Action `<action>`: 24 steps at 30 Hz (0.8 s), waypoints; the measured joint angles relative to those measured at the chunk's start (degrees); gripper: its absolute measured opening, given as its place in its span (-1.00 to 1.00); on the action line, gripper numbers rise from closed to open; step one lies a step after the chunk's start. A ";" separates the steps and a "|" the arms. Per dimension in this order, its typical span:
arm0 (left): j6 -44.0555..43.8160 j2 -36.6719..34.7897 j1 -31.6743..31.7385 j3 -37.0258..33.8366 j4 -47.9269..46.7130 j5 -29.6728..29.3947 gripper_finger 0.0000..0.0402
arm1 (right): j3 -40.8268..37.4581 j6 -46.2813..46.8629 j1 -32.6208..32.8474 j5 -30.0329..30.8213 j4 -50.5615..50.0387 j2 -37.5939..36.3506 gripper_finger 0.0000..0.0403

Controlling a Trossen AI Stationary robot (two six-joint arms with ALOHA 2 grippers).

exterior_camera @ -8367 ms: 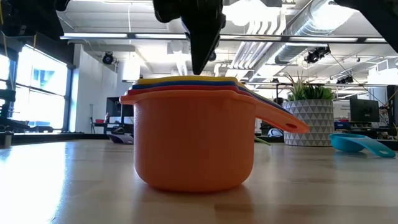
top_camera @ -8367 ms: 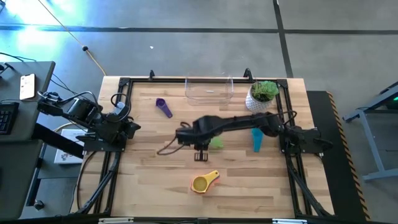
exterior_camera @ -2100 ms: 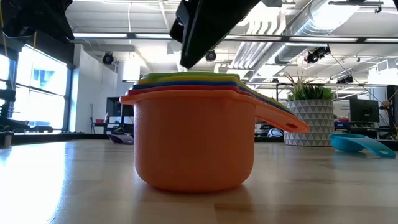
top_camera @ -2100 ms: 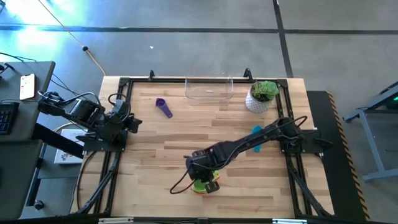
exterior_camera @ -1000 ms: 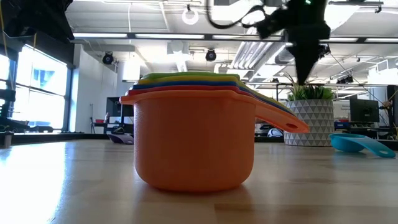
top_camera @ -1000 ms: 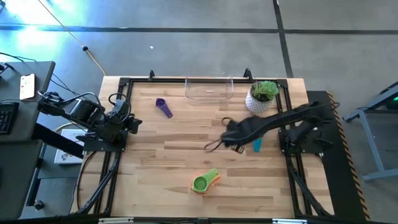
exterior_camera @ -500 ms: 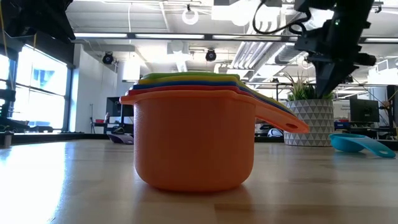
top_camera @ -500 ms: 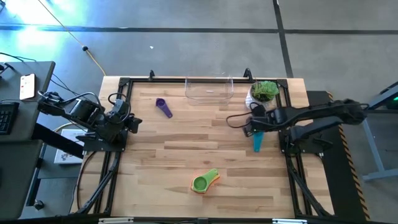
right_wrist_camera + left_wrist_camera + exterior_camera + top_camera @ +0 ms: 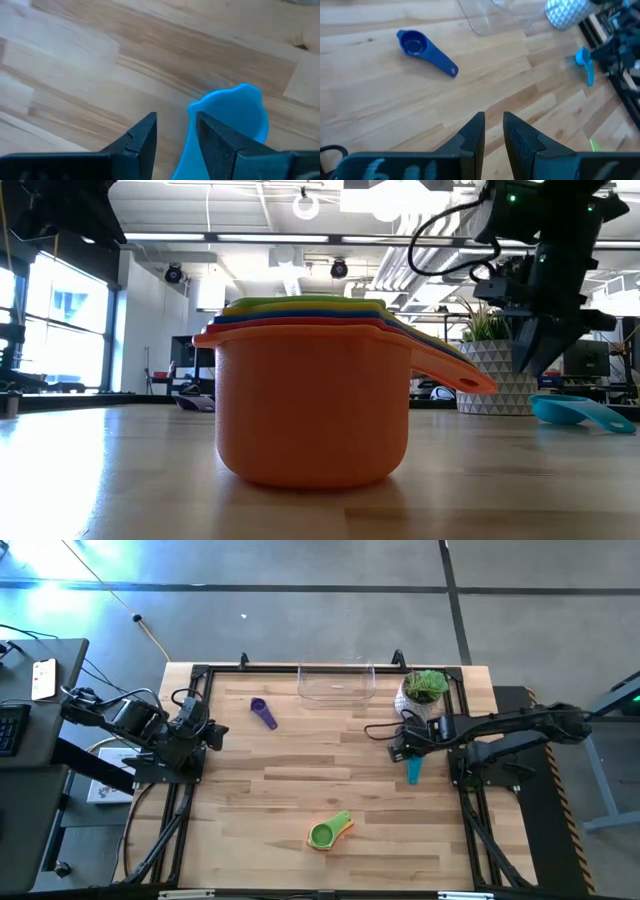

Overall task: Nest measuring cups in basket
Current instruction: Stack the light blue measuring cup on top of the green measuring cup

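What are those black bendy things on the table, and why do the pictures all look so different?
They are two robot arms. Four cameras watch at once: one overhead, one down at table level, and one on each arm's wrist. From above, the left end effector waits at the table's left edge, fingers nearly closed. The right end effector hovers open by the teal cup, holding nothing. On the wooden table lie a stack of cups nested together, green on top, a lone purple cup, a clear basket and a potted plant. The table-level camera sits right beside the stack, so the orange cup looks giant.
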 joint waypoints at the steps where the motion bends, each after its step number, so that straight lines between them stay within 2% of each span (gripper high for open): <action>1: -0.26 0.00 0.00 0.00 0.02 -0.60 -0.70 | -0.13 0.00 -0.11 -0.07 -0.18 0.02 -0.36; 9: -0.29 0.00 0.00 0.00 0.01 -3.20 -0.70 | -0.15 -0.08 -1.42 0.62 -1.00 1.02 -0.36; 24: -0.58 0.00 0.00 0.00 0.00 -3.55 -0.70 | -0.10 -1.22 -1.47 -1.59 1.26 13.80 -0.38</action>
